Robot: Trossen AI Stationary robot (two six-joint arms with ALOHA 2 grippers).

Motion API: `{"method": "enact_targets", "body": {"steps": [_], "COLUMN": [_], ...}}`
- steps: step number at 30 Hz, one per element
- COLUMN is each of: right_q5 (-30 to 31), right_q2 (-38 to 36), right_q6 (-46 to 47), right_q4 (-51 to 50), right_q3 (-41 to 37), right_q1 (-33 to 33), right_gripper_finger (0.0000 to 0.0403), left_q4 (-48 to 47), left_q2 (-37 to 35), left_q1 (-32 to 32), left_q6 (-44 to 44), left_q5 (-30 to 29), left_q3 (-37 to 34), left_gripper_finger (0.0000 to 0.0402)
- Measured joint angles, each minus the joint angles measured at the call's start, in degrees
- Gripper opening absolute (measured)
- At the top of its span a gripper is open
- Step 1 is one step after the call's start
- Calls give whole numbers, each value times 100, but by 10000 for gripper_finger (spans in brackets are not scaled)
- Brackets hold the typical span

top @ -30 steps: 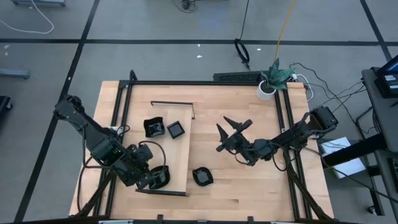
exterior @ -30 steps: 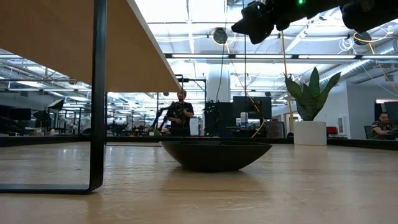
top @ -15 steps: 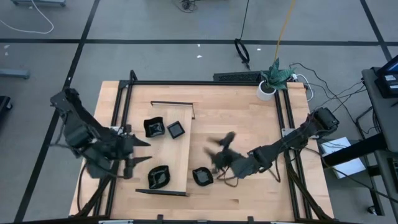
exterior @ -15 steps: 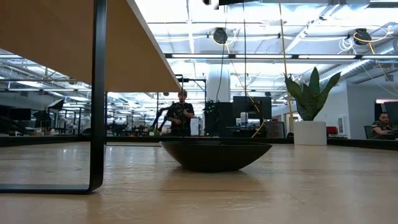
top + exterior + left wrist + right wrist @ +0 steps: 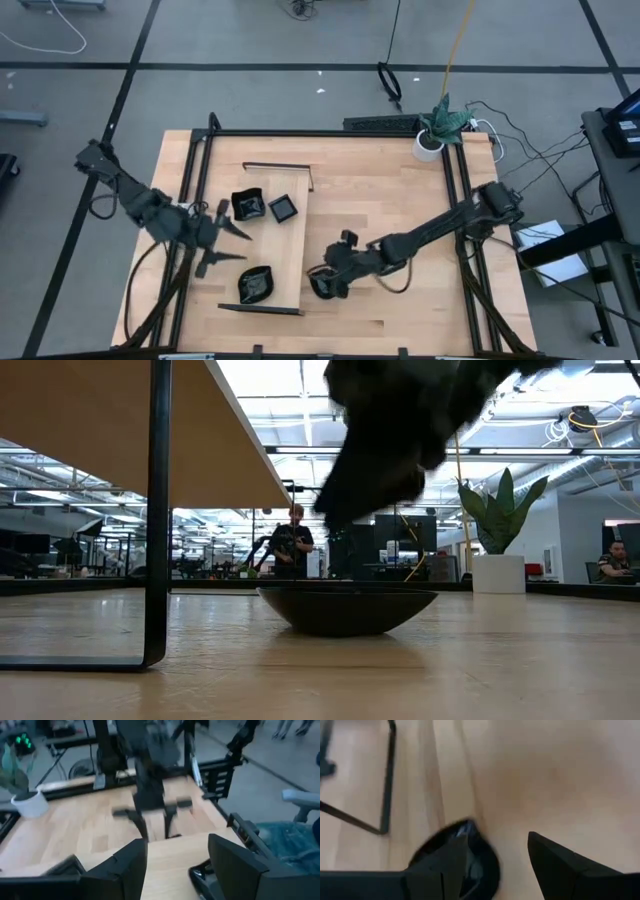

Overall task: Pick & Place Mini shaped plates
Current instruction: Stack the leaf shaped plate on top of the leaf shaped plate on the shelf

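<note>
Mini plates: glossy black, 3 on pale wood board, 1 on table to its right. Table: light wood w/ plank grain, black frame. Both arms & grippers: dark/black. Plant, far right: green leaves, white pot

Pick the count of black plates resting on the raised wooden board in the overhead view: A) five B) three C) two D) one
B: three plates lie on the board; a fourth sits on the table beside it.
</note>
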Motion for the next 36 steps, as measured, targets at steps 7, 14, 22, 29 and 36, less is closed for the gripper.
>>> {"method": "enact_targets", "body": {"steps": [7, 14, 22, 29, 36], "right_q5": [-18, 11, 653, 1025, 378], "right_q2": [648, 766, 712, 672, 583], "right_q6": [230, 347, 719, 769, 832], "right_q4": [-23, -573, -1639, -2158, -2175], "right_q3": [213, 213, 213, 213, 213], "right_q1": [82, 81, 83, -20, -79], "right_gripper_finger": [196, 196, 196, 196, 186], "left_q4": [905, 914, 903, 951, 951], "left_q2": [-1038, -1276, -1217, -1219, -1196], "left_q1": [766, 1174, 1304, 1310, 1310], "left_q6": [625, 335, 121, 88, 2], "left_q5": [1282, 1322, 1319, 1249, 867], "left_q3": [-767, -1037, -1135, -1135, -1135], "left_gripper_finger": [214, 214, 214, 214, 214]}}
